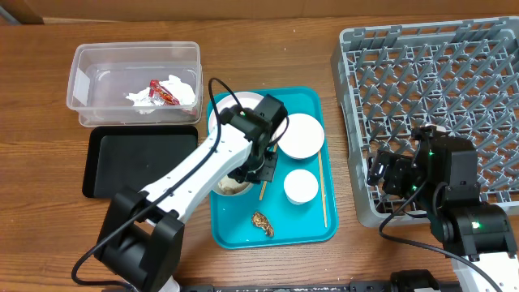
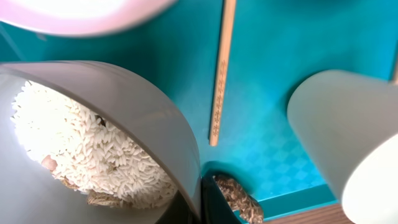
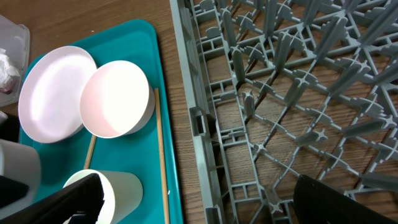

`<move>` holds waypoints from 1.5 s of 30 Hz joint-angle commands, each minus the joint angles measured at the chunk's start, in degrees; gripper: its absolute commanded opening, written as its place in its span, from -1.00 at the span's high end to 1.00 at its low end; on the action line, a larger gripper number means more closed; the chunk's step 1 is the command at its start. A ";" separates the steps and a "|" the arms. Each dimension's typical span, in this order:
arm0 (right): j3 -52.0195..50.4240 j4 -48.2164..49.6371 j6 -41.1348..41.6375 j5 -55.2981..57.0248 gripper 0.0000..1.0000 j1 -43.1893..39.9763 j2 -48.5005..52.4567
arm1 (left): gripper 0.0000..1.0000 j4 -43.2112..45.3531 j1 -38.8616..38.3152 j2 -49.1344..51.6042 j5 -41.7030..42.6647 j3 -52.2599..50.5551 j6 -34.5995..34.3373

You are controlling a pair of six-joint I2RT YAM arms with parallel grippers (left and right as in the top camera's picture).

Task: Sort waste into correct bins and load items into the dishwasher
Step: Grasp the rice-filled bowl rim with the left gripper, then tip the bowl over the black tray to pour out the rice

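My left gripper [image 1: 255, 170] is shut on the rim of a white bowl of rice [image 1: 231, 188] above the teal tray [image 1: 308, 219]. In the left wrist view one finger is inside the rim and one outside [image 2: 200, 202], with the rice [image 2: 93, 149] heaped in the bowl [image 2: 124, 99]. A white plate [image 1: 219, 118], an empty bowl [image 1: 300, 134], a small cup [image 1: 301, 186], two chopsticks [image 1: 323, 191] [image 1: 263, 191] and a brown scrap [image 1: 263, 223] lie on the tray. The napkin [image 1: 182, 89] and red wrapper [image 1: 162, 93] lie in the clear tub [image 1: 81, 57]. My right gripper [image 1: 385, 174] is open and empty at the grey rack's [image 1: 438, 73] front left corner.
The black tray [image 1: 138, 158] lies empty in front of the clear tub, left of the teal tray. In the right wrist view the rack wall [image 3: 199, 118] stands between my open fingers [image 3: 205, 205], with the cup [image 3: 118, 186] and a chopstick [image 3: 161, 155] to their left.
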 commanded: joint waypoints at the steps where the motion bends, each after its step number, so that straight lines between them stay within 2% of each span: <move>1: 1.66 0.02 0.04 0.13 -1.00 -0.11 -0.50 | 0.92 -1.27 3.15 -4.11 -1.90 3.10 -0.83; 8: 1.66 0.02 0.04 0.13 -1.00 -0.11 -0.50 | 0.92 -2.95 14.25 -10.69 -1.36 3.08 -0.31; 11: 1.66 0.02 0.07 0.13 -1.00 -0.11 -0.50 | 0.92 -2.38 19.58 -11.37 2.64 2.99 3.32; 15: 1.66 0.02 0.04 0.13 -1.00 -0.11 -0.50 | 0.92 1.18 25.92 -11.34 11.23 1.05 10.14; 22: 1.66 0.04 0.07 0.13 -1.00 -0.11 -0.50 | 0.92 7.72 37.24 -11.34 24.79 -6.16 16.85; 32: 1.66 0.04 0.07 0.13 -1.00 -0.11 -0.50 | 0.92 20.35 53.77 -10.10 54.16 -18.47 28.24; 40: 1.66 0.02 0.07 0.13 -1.00 -0.11 -0.50 | 0.92 20.98 61.75 -4.55 75.03 -23.28 44.09; 45: 1.66 0.02 0.07 0.13 -1.00 -0.11 -0.50 | 0.91 21.09 64.87 -0.72 83.03 -24.79 46.84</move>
